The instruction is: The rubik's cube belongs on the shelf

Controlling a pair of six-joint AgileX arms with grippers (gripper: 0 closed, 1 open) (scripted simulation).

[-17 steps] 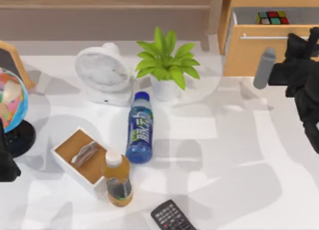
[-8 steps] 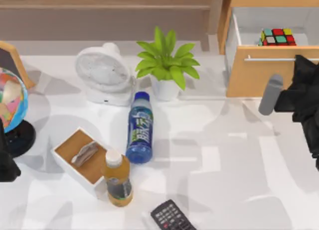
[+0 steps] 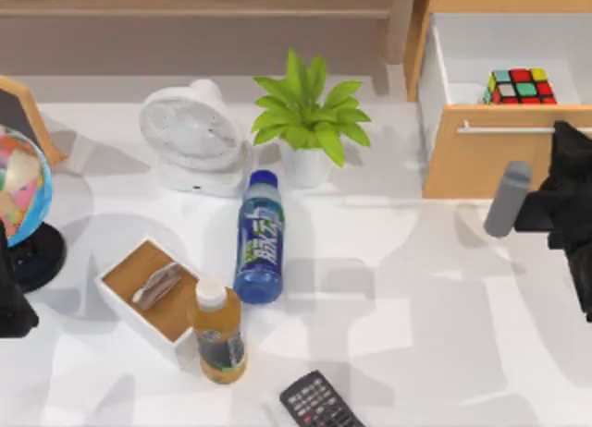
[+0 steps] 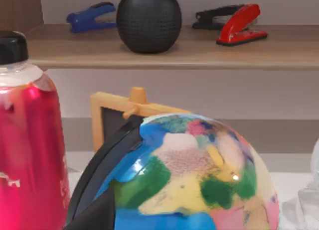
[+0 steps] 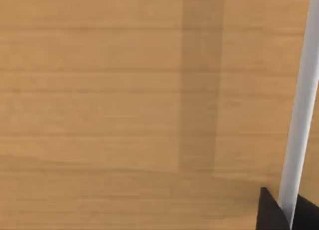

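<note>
Top view: the drawer [image 3: 481, 159] stands pulled open at the table's right, the rubik's cube [image 3: 520, 86] lying inside it, untouched. The right gripper [image 3: 566, 136] is at the silver handle [image 3: 504, 128]; whether it clasps the bar I cannot tell. The shelf [image 3: 194, 20] runs along the back, well apart; lifting and placing remain.

Left wrist view: the left arm is parked beside the globe [image 4: 189, 175].

Right wrist view: the drawer front close up, handle alongside.

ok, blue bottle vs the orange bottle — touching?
Cannot tell. In the top view the upright blue bottle ends right beside the upright orange bottle, its base just right of the orange one's cap, so no plain gap or contact shows.
</note>
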